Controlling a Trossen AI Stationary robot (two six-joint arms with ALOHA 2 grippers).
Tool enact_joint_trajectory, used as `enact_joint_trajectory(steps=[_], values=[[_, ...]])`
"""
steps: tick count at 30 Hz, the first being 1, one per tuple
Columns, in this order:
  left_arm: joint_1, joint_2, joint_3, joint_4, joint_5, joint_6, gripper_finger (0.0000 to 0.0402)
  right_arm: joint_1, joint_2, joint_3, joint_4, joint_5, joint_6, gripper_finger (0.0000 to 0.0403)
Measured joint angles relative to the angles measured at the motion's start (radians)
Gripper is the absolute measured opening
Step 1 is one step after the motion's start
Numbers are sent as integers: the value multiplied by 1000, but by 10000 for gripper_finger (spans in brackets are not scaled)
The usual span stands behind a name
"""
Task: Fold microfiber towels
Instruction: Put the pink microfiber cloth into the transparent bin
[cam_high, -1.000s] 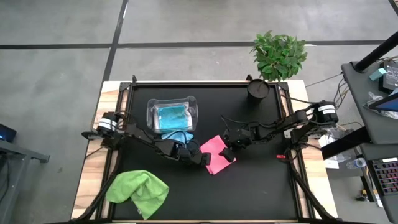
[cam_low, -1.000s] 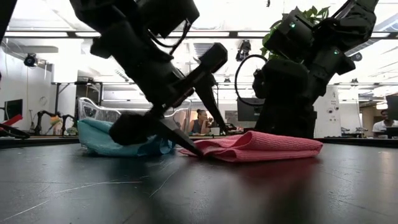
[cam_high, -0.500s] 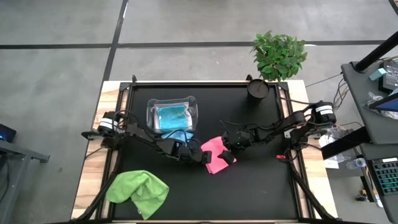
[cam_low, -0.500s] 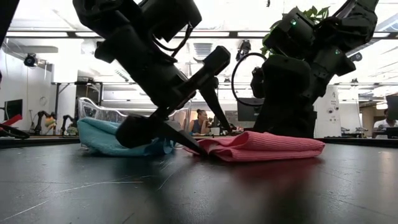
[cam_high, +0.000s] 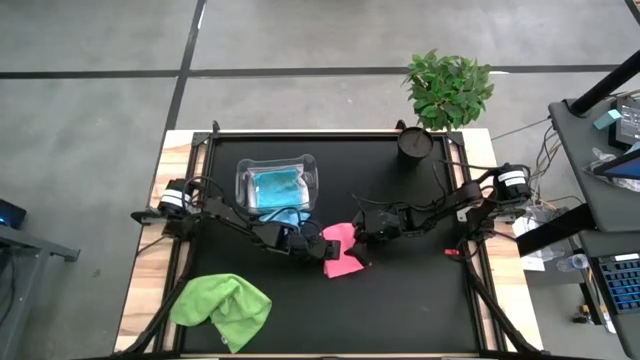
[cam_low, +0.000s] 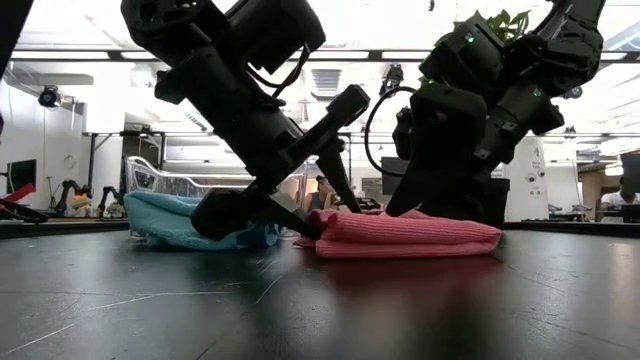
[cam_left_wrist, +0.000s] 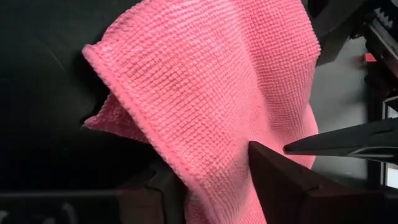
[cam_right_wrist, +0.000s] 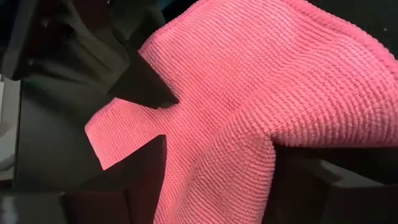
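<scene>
**Two arms bunch pink towel at mid-table**

Pushed in from both sides over the past second, the pink knitted microfiber towel (cam_high: 340, 250) now lies narrower and thicker than the flat diamond it was, doubled into a low roll just below the centre of the black table (cam_high: 420, 310). The left gripper (cam_high: 318, 248) sits at the towel's 9 o'clock edge, its two dark fingers set around the cloth with pink fabric running between them in the left wrist view. The right gripper (cam_high: 362, 233) has crept in from about 2 o'clock; the right wrist view shows cloth passing between its fingers as well. Both sets of jaws are narrowing on the fabric, though whether either pinch is firm cannot be told. In the overhead view the fold's long axis runs roughly from 11 to 5 o'clock, with the two grippers about equally near at opposite edges, so the next move likely turns on one carrying its edge across to the other.

Outward at 11 o'clock, a light blue towel (cam_high: 285, 217) lies crumpled beside the clear plastic tub (cam_high: 277, 184), which holds another blue cloth. A lime green towel (cam_high: 222, 307) sits rumpled at 7 o'clock. A potted green plant (cam_high: 448, 88) stands at 1 o'clock.
</scene>
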Motion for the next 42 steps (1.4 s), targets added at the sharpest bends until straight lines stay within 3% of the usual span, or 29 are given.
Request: enact_joint_trajectory(steps=[7,14,20,34,42], values=[[-2,0,-3,0,-19,9,85,7,-6,0,11,1,13,188],[-2,0,3,3,-21,57,13,13,-7,0,40,9,13,94],[-8,-20,3,1,-15,98,6,36,-17,0,55,9,2,18],[-10,-203,4,-59,9,201,4,52,-188,16,48,82,-56,13],[15,-327,3,-172,-26,307,4,37,-183,189,-92,150,-190,13]])
